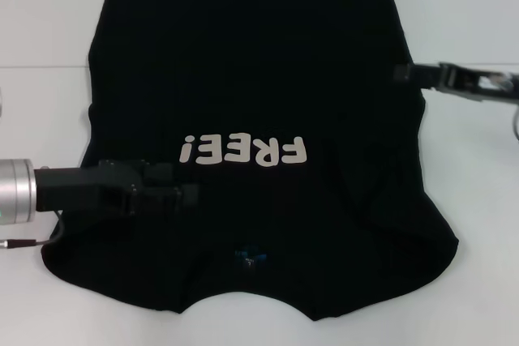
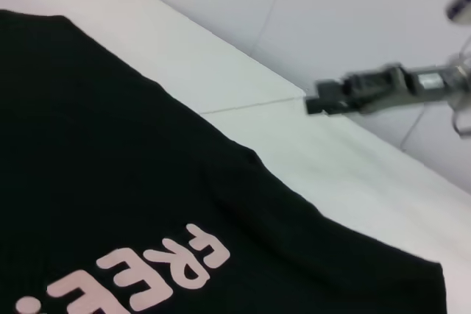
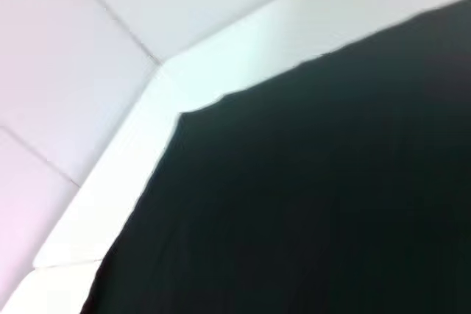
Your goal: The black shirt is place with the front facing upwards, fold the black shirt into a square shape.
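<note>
A white table [image 1: 49,30] is being shown as the work surface. A thin seam line [image 1: 40,66] is being seen running across it in the head view. Beyond its far edge, pale panelled flooring or wall [image 2: 353,5] is being shown in both wrist views.

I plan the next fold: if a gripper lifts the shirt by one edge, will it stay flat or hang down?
The shirt would probably hang limp: wrinkles show near its right edge. It looks thin and light, so pushing would likely bunch it.
</note>
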`<state>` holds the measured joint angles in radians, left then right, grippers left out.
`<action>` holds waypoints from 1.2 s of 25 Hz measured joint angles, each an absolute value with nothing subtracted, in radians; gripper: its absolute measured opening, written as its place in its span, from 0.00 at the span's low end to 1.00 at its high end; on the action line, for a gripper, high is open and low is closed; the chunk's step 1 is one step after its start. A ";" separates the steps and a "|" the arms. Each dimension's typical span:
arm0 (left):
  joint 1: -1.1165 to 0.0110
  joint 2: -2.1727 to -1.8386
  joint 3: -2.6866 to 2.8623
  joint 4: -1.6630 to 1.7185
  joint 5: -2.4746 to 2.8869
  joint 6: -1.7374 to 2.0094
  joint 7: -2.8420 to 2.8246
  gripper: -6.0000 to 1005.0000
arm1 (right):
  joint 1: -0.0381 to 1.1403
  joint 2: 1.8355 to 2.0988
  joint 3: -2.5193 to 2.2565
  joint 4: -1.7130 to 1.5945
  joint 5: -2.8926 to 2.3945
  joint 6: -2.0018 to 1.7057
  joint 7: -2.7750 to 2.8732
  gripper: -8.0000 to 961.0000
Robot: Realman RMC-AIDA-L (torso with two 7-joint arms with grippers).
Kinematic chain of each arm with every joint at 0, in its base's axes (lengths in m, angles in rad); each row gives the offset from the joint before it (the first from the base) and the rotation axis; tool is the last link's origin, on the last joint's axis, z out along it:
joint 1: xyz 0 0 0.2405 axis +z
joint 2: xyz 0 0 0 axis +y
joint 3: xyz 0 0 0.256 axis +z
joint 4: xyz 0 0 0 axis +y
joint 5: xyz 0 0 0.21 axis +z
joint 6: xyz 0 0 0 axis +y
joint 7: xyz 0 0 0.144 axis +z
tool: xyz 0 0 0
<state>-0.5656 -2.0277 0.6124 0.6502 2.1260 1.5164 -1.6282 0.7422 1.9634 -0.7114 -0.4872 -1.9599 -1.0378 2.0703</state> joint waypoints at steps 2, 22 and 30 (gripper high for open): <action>-0.576 -2.024 0.606 0.631 2.124 1.520 -1.693 0.82 | 0.692 1.958 -0.712 -0.493 -1.917 -1.114 1.946 0.69; -0.591 -1.928 0.601 0.826 2.379 1.663 -2.479 0.82 | 0.336 2.074 -0.644 -0.580 -1.913 -1.471 1.017 0.99; -0.627 -1.918 0.603 0.909 2.598 1.673 -2.593 0.82 | 0.328 2.076 -0.634 -0.558 -1.914 -1.481 1.011 0.99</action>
